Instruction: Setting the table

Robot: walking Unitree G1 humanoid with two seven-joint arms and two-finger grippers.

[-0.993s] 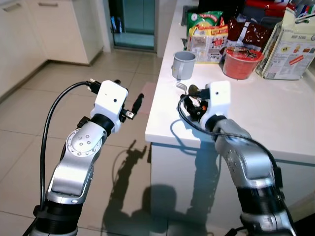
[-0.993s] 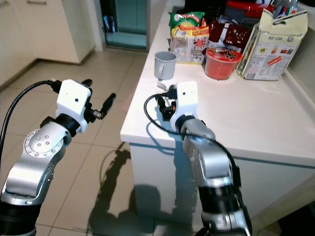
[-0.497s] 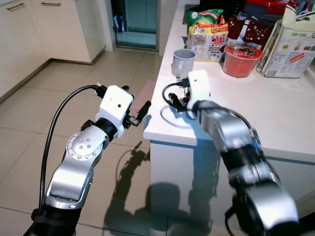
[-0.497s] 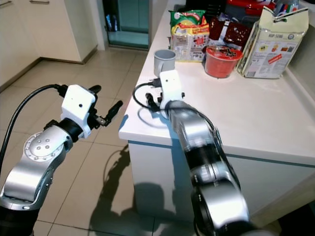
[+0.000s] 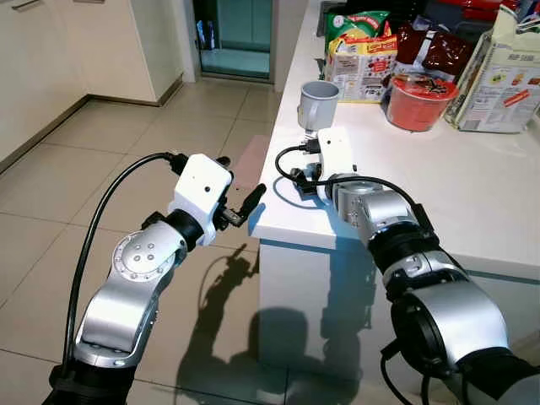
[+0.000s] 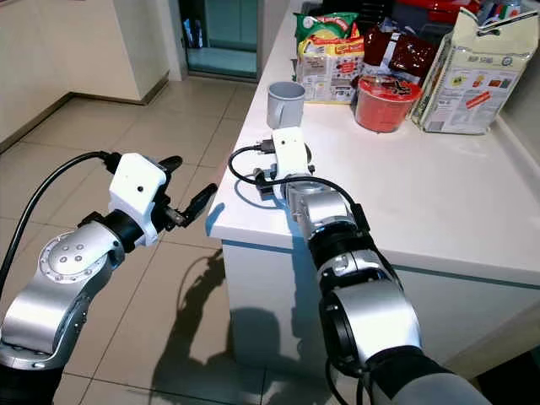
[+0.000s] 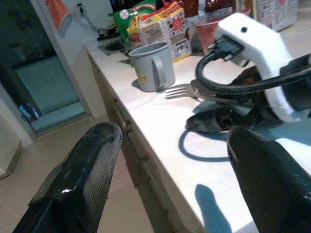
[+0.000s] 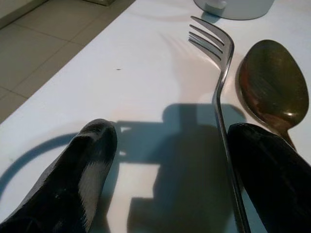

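I am holding my left gripper (image 5: 245, 202) out over the tiled floor (image 5: 76, 177), just left of the white counter's (image 5: 472, 194) near corner, its two black fingers (image 7: 82, 179) spread apart and grasping nothing. To its right, my right gripper (image 8: 160, 160) is resting low on the counter near the left edge, its fingers also spread and empty. A fork (image 8: 221, 82) is lying flat on the counter beside one finger, tines pointing away toward the grey mug (image 5: 319, 99), and a dark spoon (image 8: 267, 85) is lying just right of the fork. Farther right and back, a red bowl (image 5: 418, 99), snack packets (image 5: 361, 55) and a carton (image 5: 502, 76) are standing.
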